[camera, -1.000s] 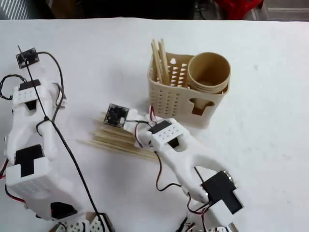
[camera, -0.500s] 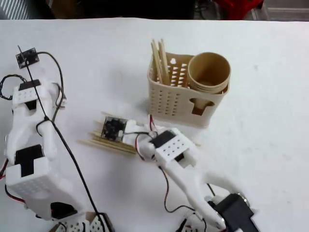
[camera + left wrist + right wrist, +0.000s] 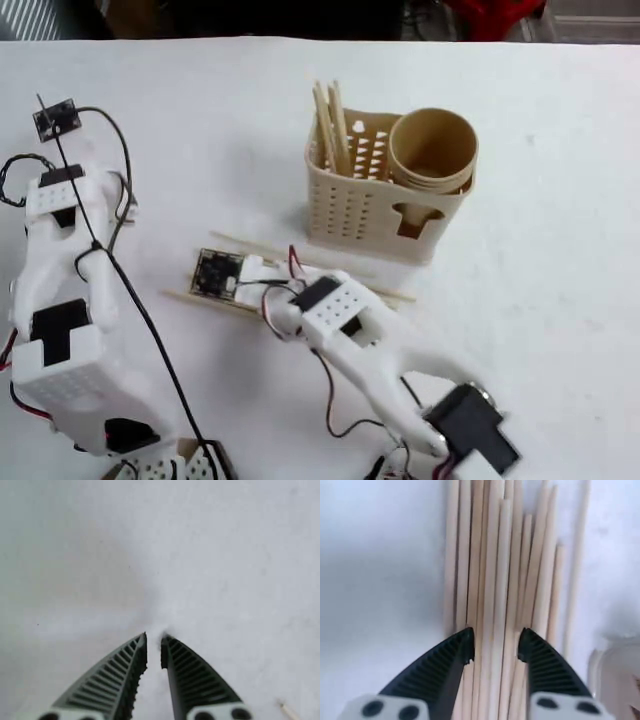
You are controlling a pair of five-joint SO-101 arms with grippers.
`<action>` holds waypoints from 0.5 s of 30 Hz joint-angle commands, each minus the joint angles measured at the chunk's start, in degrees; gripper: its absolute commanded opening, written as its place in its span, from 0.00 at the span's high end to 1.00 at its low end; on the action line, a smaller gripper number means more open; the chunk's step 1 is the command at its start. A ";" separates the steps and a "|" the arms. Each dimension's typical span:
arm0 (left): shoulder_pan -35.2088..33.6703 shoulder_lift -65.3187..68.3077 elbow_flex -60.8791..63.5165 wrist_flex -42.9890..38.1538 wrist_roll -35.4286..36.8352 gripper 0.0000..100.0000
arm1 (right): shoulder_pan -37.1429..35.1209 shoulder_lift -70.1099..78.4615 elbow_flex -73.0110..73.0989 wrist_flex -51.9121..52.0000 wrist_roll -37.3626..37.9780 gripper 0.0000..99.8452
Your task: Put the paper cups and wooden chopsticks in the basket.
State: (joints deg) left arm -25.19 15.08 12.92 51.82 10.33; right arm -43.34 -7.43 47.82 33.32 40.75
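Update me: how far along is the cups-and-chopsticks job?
Done: paper cups sit stacked in the basket, with a few chopsticks standing beside them. In hand: the right end effector is open astride the chopstick pile on the table, nothing gripped yet. Left: that whole pile.

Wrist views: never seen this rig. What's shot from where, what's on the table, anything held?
Two white robot arms sit at a white table. The high view is a fixed camera looking down; each wrist view rides on one arm, looking along its jaws. The left arm sits aside, jaws closed to a slit over the tabletop, empty. The right arm is low over loose wooden chopsticks, jaws open astride several, gripping nothing yet. The basket holds stacked paper cups and a few upright chopsticks.
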 commanded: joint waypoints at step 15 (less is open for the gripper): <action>-0.04 -0.48 -0.44 -0.35 0.53 0.93 | 0.57 -2.15 -4.92 3.47 -1.14 0.97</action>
State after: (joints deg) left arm -25.19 15.08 12.92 51.82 10.33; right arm -43.34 -4.44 44.48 34.37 40.31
